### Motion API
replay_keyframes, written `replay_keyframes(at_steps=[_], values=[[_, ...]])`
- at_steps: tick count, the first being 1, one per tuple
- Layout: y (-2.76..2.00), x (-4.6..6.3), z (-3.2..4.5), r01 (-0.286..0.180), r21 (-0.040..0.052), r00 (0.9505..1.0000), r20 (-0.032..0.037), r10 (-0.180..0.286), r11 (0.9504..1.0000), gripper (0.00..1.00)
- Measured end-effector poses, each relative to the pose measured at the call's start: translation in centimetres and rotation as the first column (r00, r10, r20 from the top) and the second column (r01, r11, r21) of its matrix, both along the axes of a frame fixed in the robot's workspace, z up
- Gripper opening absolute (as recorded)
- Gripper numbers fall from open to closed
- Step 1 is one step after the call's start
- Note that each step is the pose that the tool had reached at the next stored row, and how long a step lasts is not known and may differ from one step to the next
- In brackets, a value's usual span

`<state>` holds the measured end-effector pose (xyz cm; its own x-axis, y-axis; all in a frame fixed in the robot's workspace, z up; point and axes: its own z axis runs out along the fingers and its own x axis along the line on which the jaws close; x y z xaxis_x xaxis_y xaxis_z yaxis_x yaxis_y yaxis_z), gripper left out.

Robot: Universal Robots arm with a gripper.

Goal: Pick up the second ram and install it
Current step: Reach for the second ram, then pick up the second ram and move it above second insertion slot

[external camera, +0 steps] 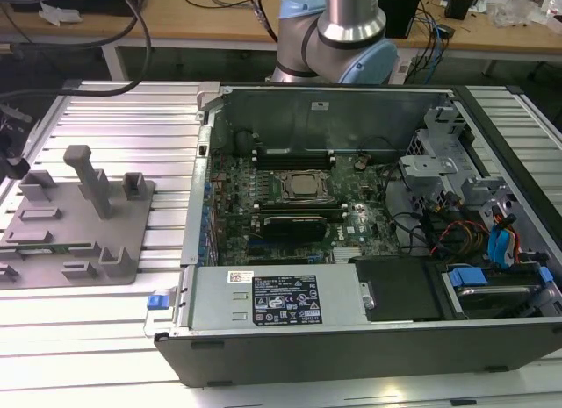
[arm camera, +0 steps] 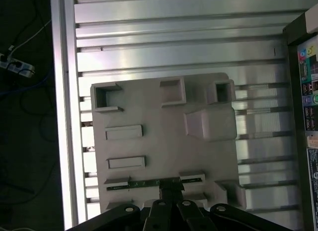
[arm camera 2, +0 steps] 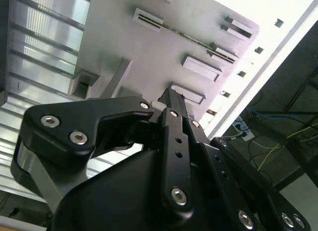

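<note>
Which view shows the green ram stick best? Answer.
First wrist view: the long, narrow green ram stick lies lengthwise in the grey fixture plate. Exterior view shows a thin green strip; second wrist view, a dark sliver.

Silver arm (external camera: 351, 13) with pale-blue joints; black, silver-screwed fingers (arm camera 2: 177, 141).

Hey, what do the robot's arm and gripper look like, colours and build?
In the exterior view the arm is a silver metal tube with pale blue rounded joint housings. In the second wrist view the gripper is matte black, made of angular linked bars on a rounded black body and fastened with shiny silver socket-head screws.
</note>
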<state>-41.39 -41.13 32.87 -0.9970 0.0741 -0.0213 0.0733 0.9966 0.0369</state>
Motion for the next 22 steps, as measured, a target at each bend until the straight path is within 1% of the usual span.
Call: replay_keyframes(at_steps=[1, 3, 7, 22], values=[[-0.03, -0.02, -0.21, 0.0, 0.0001, 1.0, 0.0001, 0.0, 1.0, 0.08], [-0.13, -0.03, -0.39, 0.0, -0.0001, 1.0, -0.0001, 0.0, 1.0, 0.08], [-0.39, -0.2, -0.61, 0.0, 0.0, 1.0, 0.0, 0.0, 1.0, 0.08], [-0.39, -0.25, -0.62, 0.0, 0.0, 1.0, -0.0003, 0.0, 1.0, 0.08]])
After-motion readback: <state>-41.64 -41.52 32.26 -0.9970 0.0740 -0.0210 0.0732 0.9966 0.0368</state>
